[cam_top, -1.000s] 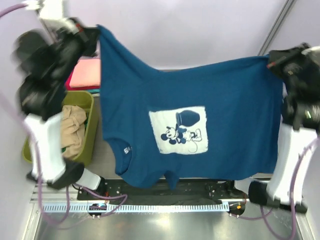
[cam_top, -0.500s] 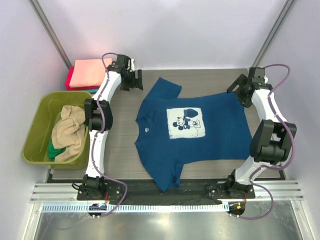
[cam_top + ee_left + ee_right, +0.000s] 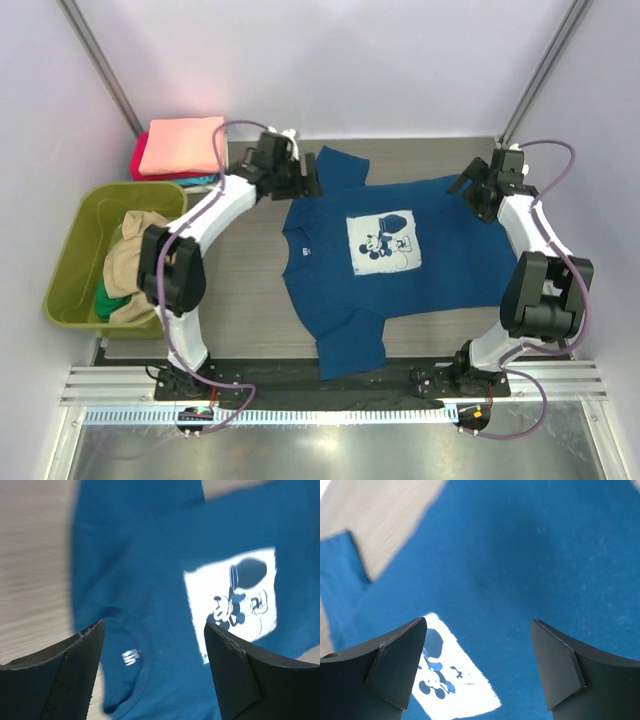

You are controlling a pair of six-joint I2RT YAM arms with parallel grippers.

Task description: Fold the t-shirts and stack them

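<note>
On the table (image 3: 250,300) between my two arms, the navy blue t-shirt (image 3: 440,290) lies spread flat with its white patch (image 3: 385,241) facing up. Its collar points toward my left side and its hem toward my right. My left gripper (image 3: 303,178) hovers over the far sleeve with its jaws spread and nothing between them. My right gripper (image 3: 472,187) is likewise spread and empty above the far hem corner. Both wrist views show cloth and some bare table below open fingers.

I judge the laying-out done and the folding not yet begun. Next I would pinch the far edge at sleeve and hem and carry it over toward the near edge, keeping both ends level so the fold stays straight. The salmon-pink shirt (image 3: 180,145) tops the stack at the far left, and the tan shirt (image 3: 135,265) waits in the tub (image 3: 70,255).
</note>
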